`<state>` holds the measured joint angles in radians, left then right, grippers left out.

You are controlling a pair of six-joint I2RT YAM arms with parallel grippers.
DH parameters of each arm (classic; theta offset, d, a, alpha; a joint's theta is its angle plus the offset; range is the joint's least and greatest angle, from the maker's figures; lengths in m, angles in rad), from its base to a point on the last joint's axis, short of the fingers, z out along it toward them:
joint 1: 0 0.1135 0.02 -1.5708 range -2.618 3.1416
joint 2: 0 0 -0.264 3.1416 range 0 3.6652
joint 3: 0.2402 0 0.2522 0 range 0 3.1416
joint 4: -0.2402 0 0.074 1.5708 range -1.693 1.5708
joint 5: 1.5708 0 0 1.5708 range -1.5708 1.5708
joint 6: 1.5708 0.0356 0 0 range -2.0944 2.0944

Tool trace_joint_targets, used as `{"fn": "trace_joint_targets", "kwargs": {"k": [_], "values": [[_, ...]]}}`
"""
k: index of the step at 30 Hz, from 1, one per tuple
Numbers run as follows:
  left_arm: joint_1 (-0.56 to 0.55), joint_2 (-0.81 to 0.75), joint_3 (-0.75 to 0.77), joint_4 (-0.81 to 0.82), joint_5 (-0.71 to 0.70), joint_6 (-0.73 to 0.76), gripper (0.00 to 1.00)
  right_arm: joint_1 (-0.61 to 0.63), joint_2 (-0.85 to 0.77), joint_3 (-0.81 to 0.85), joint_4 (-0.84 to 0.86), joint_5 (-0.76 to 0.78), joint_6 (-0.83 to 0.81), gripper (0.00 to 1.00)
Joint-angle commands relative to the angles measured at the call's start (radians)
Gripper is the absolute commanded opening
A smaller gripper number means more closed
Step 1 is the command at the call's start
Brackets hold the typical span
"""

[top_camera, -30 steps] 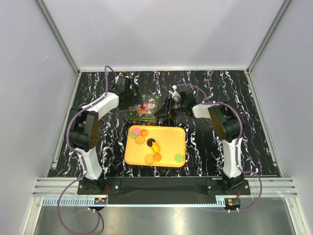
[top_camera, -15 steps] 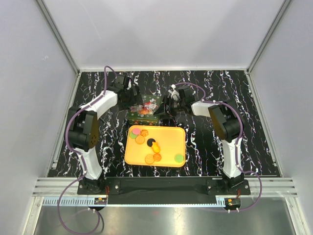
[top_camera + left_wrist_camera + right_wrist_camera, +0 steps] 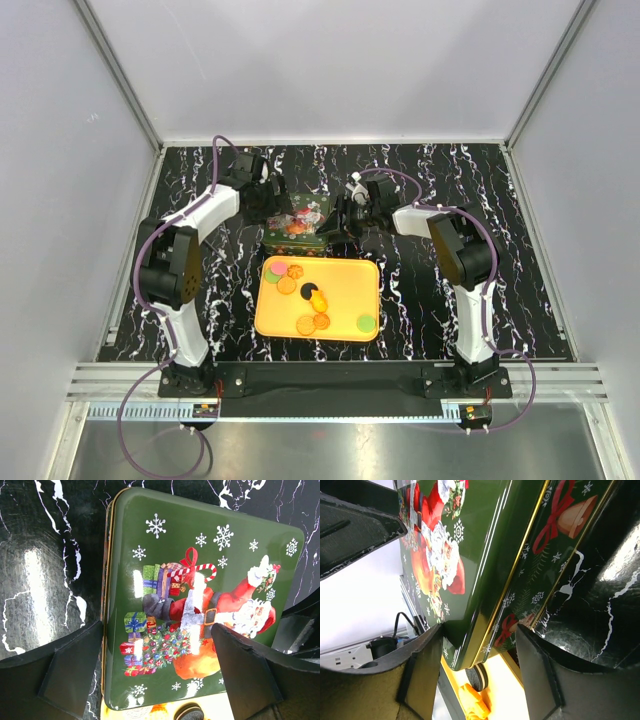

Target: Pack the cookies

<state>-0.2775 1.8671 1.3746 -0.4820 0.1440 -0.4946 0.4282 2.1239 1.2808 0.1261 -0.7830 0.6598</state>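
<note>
Two grippers flanked a green Christmas tin (image 3: 292, 230) on the black marbled table (image 3: 440, 290). At the left, the left gripper (image 3: 156, 627) stood spread wide, one finger at the tin's left edge and the other over its Santa-printed top. It gripped nothing, and whether its pads touched the tin could not be told. At the right, the right gripper (image 3: 479, 630) was also parted, with the tin's gold-rimmed edge and bell-printed side wall lying between its fingers, and contact there was equally unclear.

The cookies (image 3: 314, 296) lay just in front of the tin on an orange tray (image 3: 345, 285), most of them small flat round discs. From the left, a pink one and a green one sat in the far corner. Two golden-orange ones lay beside them, and a black one touched a yellow one near the middle. A pair of orange ones met toward the near edge, and a single green one lay apart near the right front corner.
</note>
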Motion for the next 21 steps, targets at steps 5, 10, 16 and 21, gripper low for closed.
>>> {"fn": "trace_joint_targets", "kwargs": {"k": [5, 10, 16, 21], "values": [[-0.014, -0.065, 0.02, -0.007, 0.028, 0.004, 0.94, 0.0, 0.005, 0.006, 0.052, 0.03, -0.006, 0.56], [-0.037, -0.056, 0.0, 0.002, 0.014, -0.001, 0.94, 0.0, 0.013, -0.017, 0.082, 0.036, 0.003, 0.36], [-0.066, -0.045, -0.002, 0.005, -0.015, -0.015, 0.94, 0.024, 0.031, -0.011, 0.027, 0.12, -0.058, 0.14], [-0.075, -0.04, -0.008, -0.001, -0.037, -0.021, 0.94, 0.03, 0.039, -0.011, -0.02, 0.156, -0.081, 0.01]]}}
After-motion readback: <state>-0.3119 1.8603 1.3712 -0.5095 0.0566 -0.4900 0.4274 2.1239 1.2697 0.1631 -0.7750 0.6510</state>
